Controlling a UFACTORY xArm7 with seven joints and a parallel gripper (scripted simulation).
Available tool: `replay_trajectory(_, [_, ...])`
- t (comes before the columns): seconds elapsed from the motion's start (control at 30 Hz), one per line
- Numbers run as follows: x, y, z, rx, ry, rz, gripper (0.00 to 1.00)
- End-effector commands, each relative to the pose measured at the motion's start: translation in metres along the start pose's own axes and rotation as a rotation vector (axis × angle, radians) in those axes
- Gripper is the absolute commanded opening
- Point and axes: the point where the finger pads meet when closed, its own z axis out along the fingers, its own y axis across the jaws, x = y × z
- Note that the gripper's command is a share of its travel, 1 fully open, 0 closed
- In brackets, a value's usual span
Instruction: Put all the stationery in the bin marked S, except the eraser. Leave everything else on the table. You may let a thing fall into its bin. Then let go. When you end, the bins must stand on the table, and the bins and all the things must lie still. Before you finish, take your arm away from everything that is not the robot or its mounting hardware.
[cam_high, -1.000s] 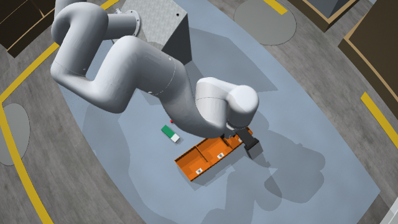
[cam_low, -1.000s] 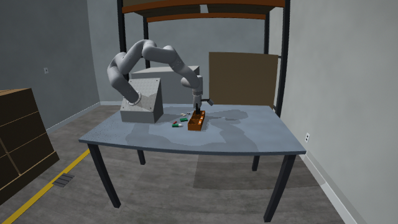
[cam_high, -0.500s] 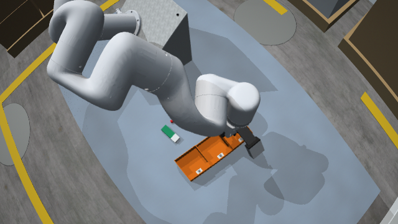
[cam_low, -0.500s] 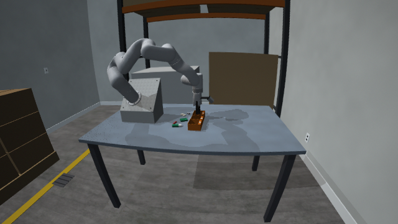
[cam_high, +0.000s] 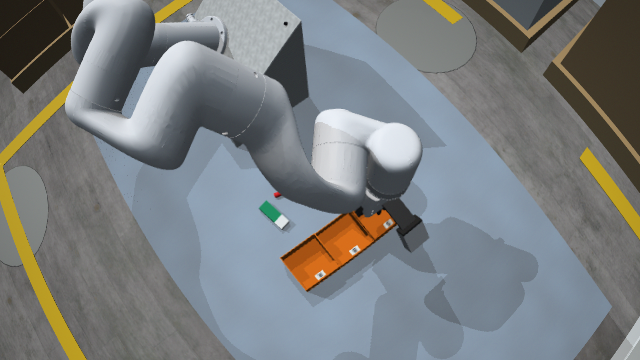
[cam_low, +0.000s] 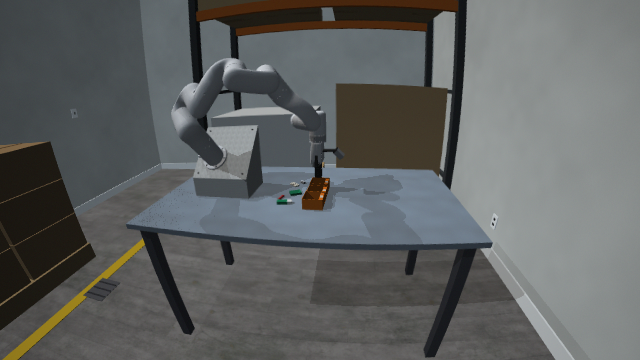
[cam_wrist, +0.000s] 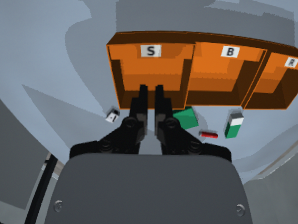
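We see the jaws nearly shut w/ only a thin gap, nothing visible between them. The gripper (cam_wrist: 150, 99) hangs over the near wall of the S bin (cam_wrist: 150, 70), tips just inside its rim; can't tell if they touch the wall.

The bins (cam_high: 332, 248) are one orange tray w/ three compartments in a row on the tabletop (cam_low: 400, 220), each w/ a small white label. In the wrist view the left one reads S, the middle one B (cam_wrist: 229, 52), the third, near the right edge, R. The S compartment looks bare inside, as far as the fingers let us see.

Loose items lie on the tabletop just outside the tray, on the arm's side: a green block (cam_wrist: 186, 119), a small red piece (cam_wrist: 209, 133), a green-and-white piece (cam_wrist: 233, 124), and a small white tag-like thing (cam_wrist: 112, 116) left of the fingers. Too small to tell which is stationery. In the top view only the green-and-white piece (cam_high: 274, 215) and a red speck (cam_high: 277, 194) show; the arm (cam_high: 210, 115) covers the rest.
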Motion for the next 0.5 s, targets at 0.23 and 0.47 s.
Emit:
replay_trajectory(0.23, [0.001, -0.001, -0.029, 0.002, 0.003, 0.0, 0.07])
replay_trajectory(0.47, [0.001, -0.001, -0.087, 0.003, 0.003, 0.0, 0.07])
